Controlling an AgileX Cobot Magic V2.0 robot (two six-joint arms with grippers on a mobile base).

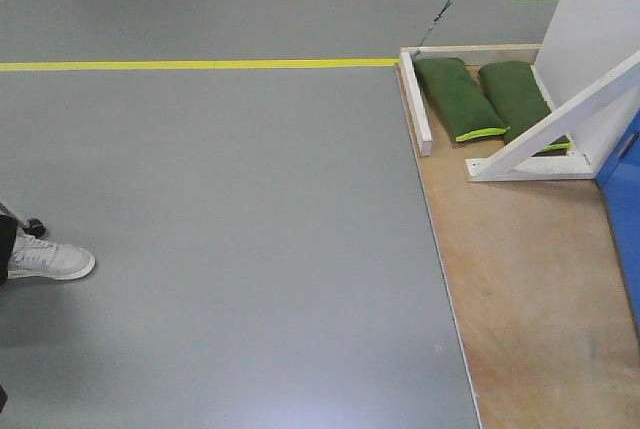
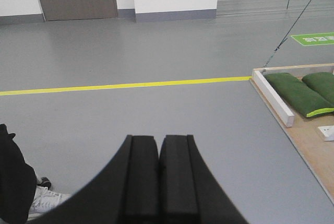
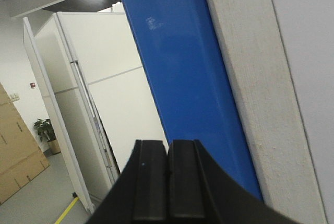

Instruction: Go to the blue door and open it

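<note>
The blue door (image 3: 182,72) fills the middle of the right wrist view as a tall glossy blue panel, set against a white textured frame post (image 3: 250,78) on its right. Its bottom corner shows at the right edge of the front view (image 1: 622,189). A dark handle or latch shows on it in the front view. My right gripper (image 3: 167,143) is shut and empty, just in front of the door's lower part. My left gripper (image 2: 158,138) is shut and empty, over bare grey floor, pointing at the yellow floor line (image 2: 125,85).
A plywood base (image 1: 520,289) carries white slanted support beams (image 1: 555,124) and two green sandbags (image 1: 458,97). A person's white shoe (image 1: 48,259) is at the left. White partition walls (image 3: 99,104) and cardboard boxes (image 3: 15,161) stand left of the door.
</note>
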